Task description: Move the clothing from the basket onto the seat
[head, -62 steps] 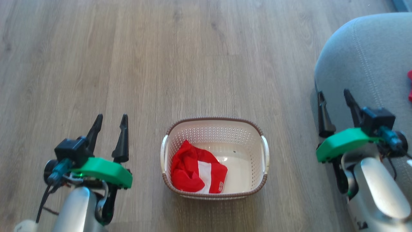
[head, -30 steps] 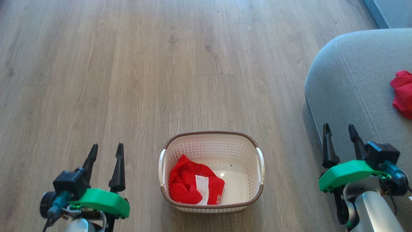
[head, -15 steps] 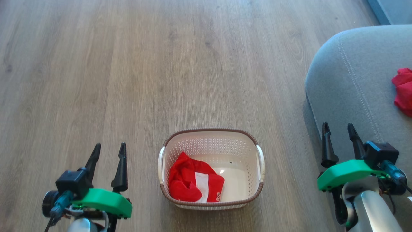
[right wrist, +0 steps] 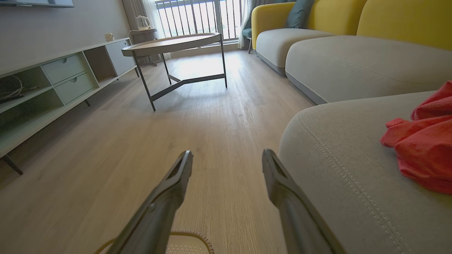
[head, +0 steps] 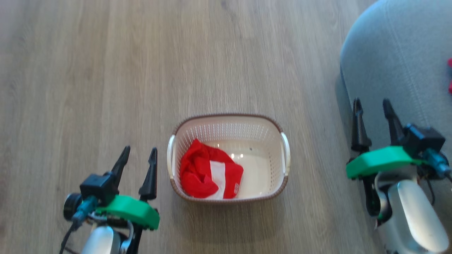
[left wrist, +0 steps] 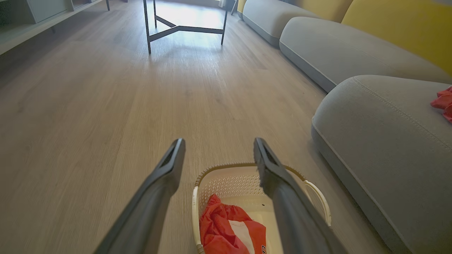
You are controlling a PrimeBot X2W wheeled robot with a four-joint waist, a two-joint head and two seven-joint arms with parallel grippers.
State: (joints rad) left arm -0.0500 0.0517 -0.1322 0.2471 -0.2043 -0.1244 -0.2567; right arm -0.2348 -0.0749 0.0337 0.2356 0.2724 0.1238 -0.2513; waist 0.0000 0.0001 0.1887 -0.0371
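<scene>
clothing in basket, second garment on seat in right wrist view

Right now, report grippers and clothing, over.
Left gripper and right gripper open, empty. One red-and-white fabric garment in cream perforated plastic basket; another red garment on grey upholstered seat. Nothing blocking.

pale wood-plank floor underfoot. farther off, round table on dark metal legs, low white cabinet with drawers along the wall, yellow sofa back, teal cushion, balcony railing.
</scene>
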